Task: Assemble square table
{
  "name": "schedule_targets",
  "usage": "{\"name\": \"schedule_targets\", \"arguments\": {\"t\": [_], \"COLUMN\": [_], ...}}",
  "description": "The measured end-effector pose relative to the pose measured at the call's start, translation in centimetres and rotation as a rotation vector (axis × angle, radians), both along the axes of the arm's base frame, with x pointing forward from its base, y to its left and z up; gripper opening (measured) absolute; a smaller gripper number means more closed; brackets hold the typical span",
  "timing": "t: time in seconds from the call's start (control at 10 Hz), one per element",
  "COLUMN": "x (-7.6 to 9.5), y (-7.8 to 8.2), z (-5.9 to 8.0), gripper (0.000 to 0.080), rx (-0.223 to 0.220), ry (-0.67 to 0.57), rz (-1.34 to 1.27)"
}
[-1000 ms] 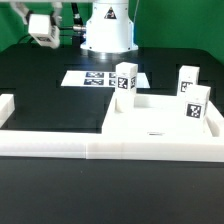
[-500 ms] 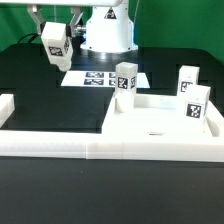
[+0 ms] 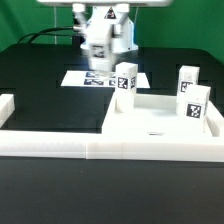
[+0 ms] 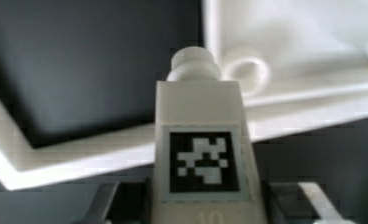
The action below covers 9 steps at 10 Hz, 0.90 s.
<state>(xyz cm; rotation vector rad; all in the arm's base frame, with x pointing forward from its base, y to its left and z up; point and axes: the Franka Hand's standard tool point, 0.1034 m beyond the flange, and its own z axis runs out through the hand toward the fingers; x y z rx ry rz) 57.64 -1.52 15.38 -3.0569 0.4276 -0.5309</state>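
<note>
I had the gripper (image 3: 98, 62) up in the air by the near left corner of the table top, and in the exterior view it was blurred. Its fingers were closed on a white leg (image 4: 204, 140); in the wrist view this leg stood up between the two dark fingers (image 4: 124, 200), and its black-and-white tag faced the camera. The leg touched nothing else that I could see.

The square table top (image 3: 160, 125) lay on the black table (image 3: 40, 85), at the exterior view's right and on the near side, against the low white border wall (image 3: 60, 145). Three more legs stood upright there: one (image 3: 125, 80) at the far left corner of the top, and two at the right, one (image 3: 187, 80) farther and one (image 3: 196, 104) nearer, just beside each other. If they stood on the slab or only behind it, I could not tell.

In the wrist view I saw, beyond the held leg, a part of the white slab with a round hole (image 4: 248, 72) in it, and black table next to it.
</note>
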Motion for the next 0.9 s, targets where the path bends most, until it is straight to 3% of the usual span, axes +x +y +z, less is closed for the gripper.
{"name": "schedule_targets", "arguments": {"t": [0.2,0.7,0.9], "x": [-0.1,-0.1,-0.4], "y": [-0.9,-0.7,0.5], "z": [0.0,-0.1,-1.4], "gripper": [0.0291,0.0291,0.0291], "rx": [-0.006,-0.012,-0.034], "ry": [0.007,-0.008,-0.051], "rz": [0.008,0.012,0.023]}}
